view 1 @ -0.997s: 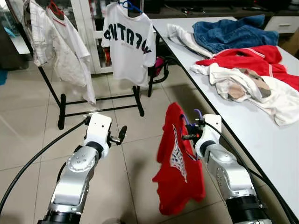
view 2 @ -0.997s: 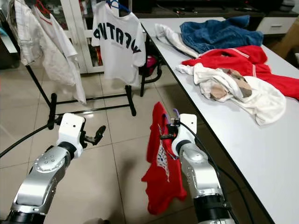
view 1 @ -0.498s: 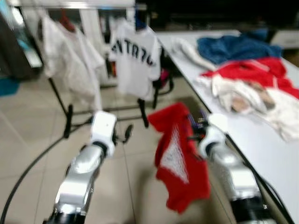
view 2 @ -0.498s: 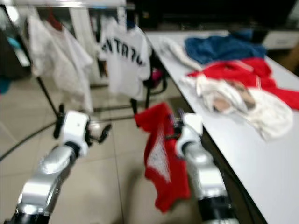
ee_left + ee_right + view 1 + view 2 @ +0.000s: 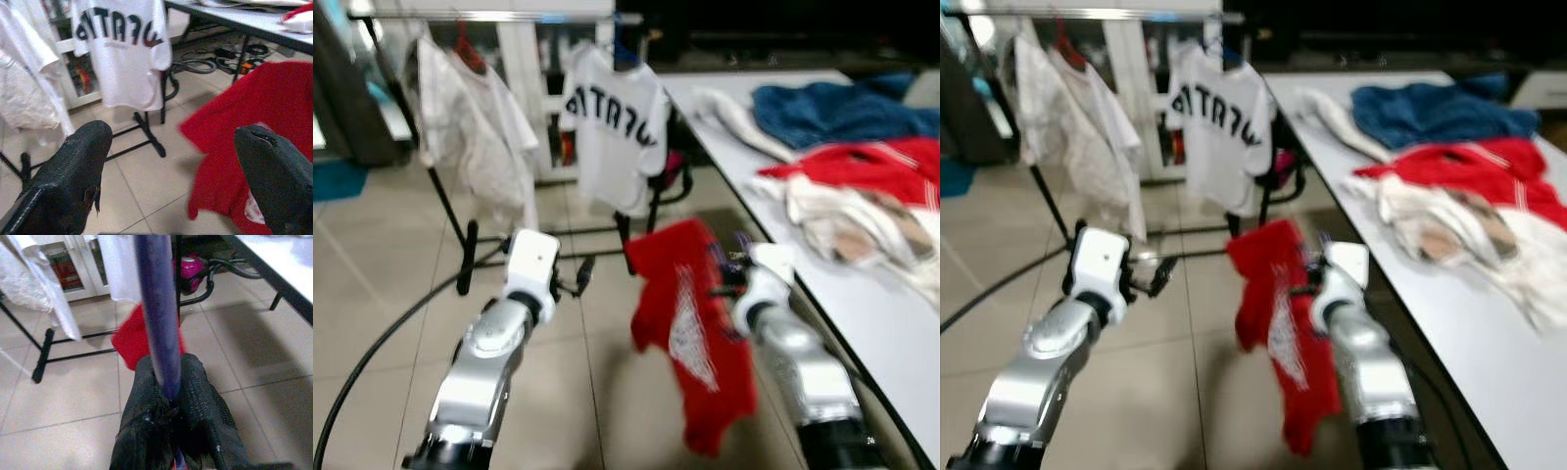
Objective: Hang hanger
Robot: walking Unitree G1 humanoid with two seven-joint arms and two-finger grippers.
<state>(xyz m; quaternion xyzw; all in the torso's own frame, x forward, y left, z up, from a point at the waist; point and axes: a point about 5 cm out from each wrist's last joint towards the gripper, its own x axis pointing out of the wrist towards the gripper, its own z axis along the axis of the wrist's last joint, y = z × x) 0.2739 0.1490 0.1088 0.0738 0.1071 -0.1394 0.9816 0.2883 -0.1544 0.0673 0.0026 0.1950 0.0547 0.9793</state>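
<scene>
- Right gripper [image 5: 722, 277] is holding up a red printed T-shirt [image 5: 690, 328] on a purple hanger [image 5: 717, 253], beside the white table [image 5: 891, 323].
- Left gripper [image 5: 582, 276] is hovering over the beige tiled floor [image 5: 372, 284].
- White lettered T-shirt [image 5: 615, 127] is hanging on the black garment rack [image 5: 470, 250].

A home laundry corner: tiled floor [image 5: 372, 294], clothes rack [image 5: 489, 17] with shirts, table [image 5: 891, 323] heaped with garments.

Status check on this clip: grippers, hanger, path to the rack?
Right gripper shut on purple hanger, red shirt hanging from it. Left gripper open, empty. Clothes rack ahead, two white shirts on it; floor between looks open.
</scene>
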